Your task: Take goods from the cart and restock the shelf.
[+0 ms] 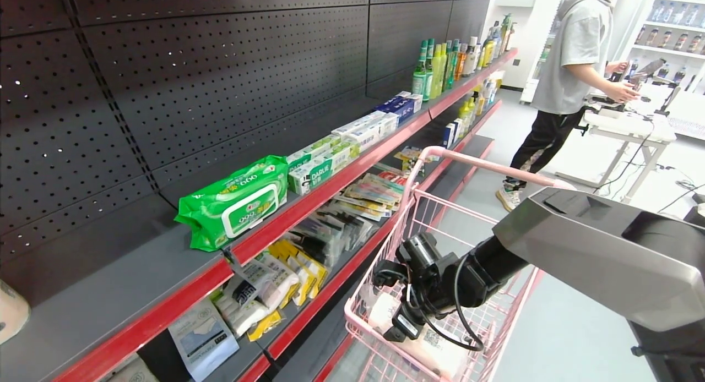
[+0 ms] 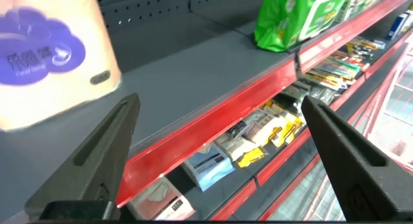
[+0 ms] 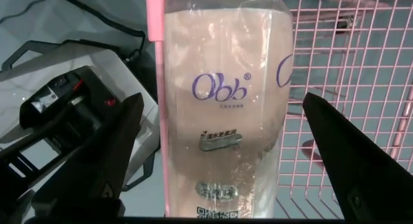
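A peach tissue pack with purple print lies in the pink cart. My right gripper hangs open just over it, one finger on each side; the head view has that gripper low in the cart basket above the pack. A second tissue pack stands on the grey shelf board, also seen at the head view's left edge. My left gripper is open beside it, with nothing between its fingers. A green wipes pack stands further along the same shelf.
Boxes and bottles line the red-edged shelf beyond the wipes. Lower shelves hold packets. Bare board lies between the tissue pack and the wipes. A person stands at a table behind the cart.
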Controlling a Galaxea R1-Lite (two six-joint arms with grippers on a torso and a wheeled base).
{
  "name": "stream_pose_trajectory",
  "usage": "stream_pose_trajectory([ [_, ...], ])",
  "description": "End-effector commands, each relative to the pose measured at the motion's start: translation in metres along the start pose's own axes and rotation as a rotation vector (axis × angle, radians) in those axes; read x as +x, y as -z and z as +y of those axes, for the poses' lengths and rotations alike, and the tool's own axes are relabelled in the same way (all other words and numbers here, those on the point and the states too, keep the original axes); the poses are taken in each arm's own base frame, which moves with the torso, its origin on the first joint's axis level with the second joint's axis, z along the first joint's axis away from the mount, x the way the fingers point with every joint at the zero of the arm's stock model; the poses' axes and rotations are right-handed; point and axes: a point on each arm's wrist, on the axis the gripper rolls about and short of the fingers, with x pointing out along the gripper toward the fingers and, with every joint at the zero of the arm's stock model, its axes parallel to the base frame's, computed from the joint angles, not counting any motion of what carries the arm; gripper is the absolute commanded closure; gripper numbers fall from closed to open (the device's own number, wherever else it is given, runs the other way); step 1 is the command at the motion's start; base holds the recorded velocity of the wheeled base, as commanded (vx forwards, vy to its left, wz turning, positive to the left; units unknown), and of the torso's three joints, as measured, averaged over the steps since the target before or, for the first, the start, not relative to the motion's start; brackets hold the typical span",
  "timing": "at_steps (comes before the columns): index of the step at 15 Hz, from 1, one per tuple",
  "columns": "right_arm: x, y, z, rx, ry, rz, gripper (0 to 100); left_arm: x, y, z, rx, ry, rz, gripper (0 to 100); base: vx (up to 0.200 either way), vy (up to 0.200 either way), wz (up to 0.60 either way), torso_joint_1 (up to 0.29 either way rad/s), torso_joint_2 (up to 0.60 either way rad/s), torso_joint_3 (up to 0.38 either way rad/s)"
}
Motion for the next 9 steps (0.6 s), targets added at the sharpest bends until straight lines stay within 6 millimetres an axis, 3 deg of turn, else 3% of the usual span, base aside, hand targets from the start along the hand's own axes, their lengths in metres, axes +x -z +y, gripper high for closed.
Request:
stream_pose_trajectory([
  [1, 0.000, 0.000, -0.001, 0.001, 0.001, -0.001, 0, 0.000, 0.000, 0.000, 0.000, -0.001, 0.000, 0, 0.000, 0.000, 0.00, -0.032, 0.10, 0.051],
  [9, 0.016, 0.004, -0.006, 0.013, -0.002, 0.015, 0, 0.000, 0.000, 0.000, 0.000, -0.001, 0.000, 0, 0.000, 0.000, 0.00, -0.002, 0.01, 0.004],
])
